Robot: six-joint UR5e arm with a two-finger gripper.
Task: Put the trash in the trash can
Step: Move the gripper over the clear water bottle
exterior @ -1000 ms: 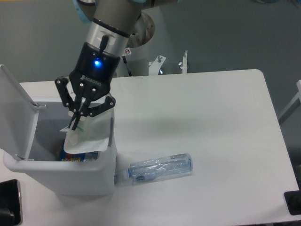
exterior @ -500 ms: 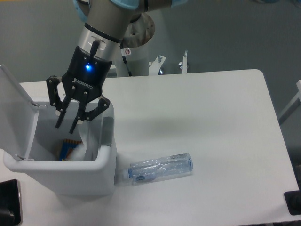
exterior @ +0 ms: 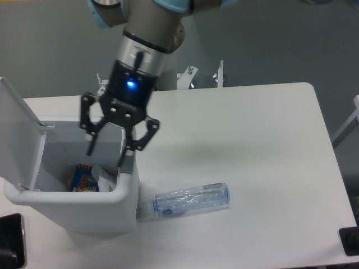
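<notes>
Over the left end of the bench [exterior: 252,123] the end effector [exterior: 105,158] hangs with its fingers spread wide and nothing between them, poised above the open trash can [exterior: 73,210], its right finger close over the can's right wall. The can's lid [exterior: 19,131] stands raised on the left side. Down inside the can lies the crumpled white wrapper [exterior: 106,180], beside a blue-and-orange printed packet [exterior: 83,179]. Out on the bench, just to the right of the can and near the front edge, the crushed clear bottle [exterior: 190,200] lies on its side, its capped end pointing toward the can.
</notes>
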